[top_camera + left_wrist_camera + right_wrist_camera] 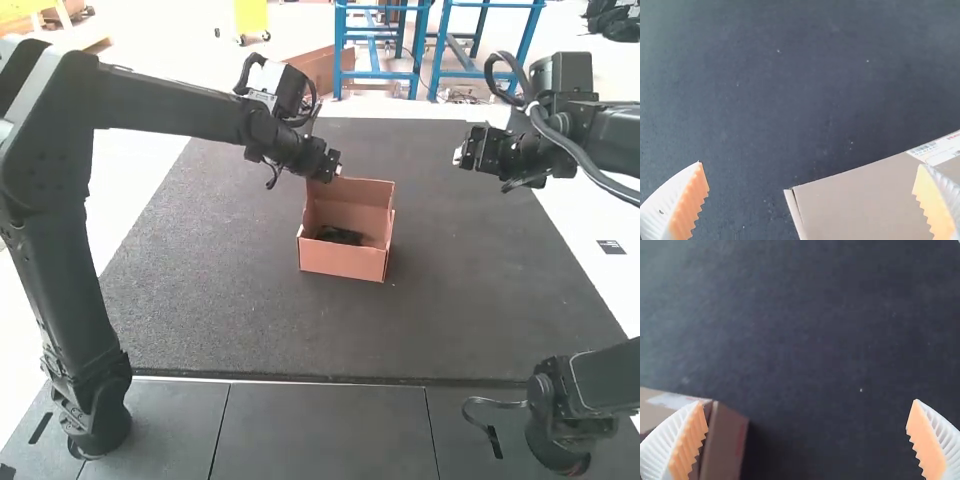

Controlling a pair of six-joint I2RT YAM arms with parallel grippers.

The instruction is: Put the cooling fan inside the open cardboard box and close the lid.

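The left gripper [325, 165] hangs just above centre of the high view, right over the back of the cardboard box [343, 255]. Its white ribbed fingers [680, 210] with their orange pads are spread wide and grip nothing. In the left wrist view the top edge of the box's raised lid [350, 197] sits in the gap between them. One finger overlaps the cardboard there, but I cannot tell whether it touches. The left arm stretches in from the frame's left edge, its wrist bent down toward the lid.

The box stands near the middle of the frame on the black mat [200, 250]. Its lid is upright along the far side and the top is open. The cooling fan [338, 235] lies inside on the box floor, a dark shape too small to make out in detail.

The right gripper [468, 150] is held in the upper right of the frame, level with the left one and well apart from the box, pointing toward it. Its fingers [685, 440] are also wide open and empty. In the right wrist view a corner of the box shows beside one finger, with bare mat across the rest of the gap.

The mat covers most of the table [320, 430], whose dark front panels run along the bottom of the frame.
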